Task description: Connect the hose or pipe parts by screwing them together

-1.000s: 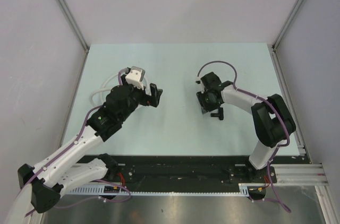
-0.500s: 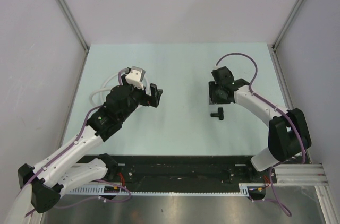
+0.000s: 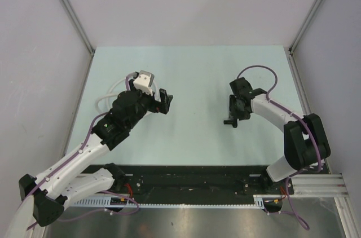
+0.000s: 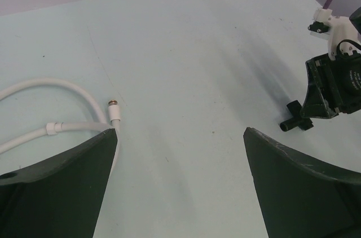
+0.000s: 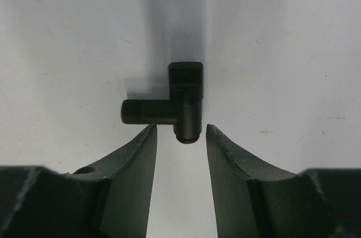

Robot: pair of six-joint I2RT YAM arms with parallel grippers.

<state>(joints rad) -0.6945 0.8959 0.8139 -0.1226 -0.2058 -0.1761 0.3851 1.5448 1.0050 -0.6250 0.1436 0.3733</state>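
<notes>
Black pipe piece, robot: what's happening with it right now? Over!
Left gripper open, empty, near the white hose. Right gripper open, fingertips at the black pipe piece, not gripping. Parts not yet joined; nothing lies between them.

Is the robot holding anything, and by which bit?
Nothing is held. The left gripper is wide open; the right gripper stands open around one end of the black pipe piece, not touching it.

White hose (image 4: 52,128) looped – black tee fitting (image 5: 183,105) well apart.
</notes>
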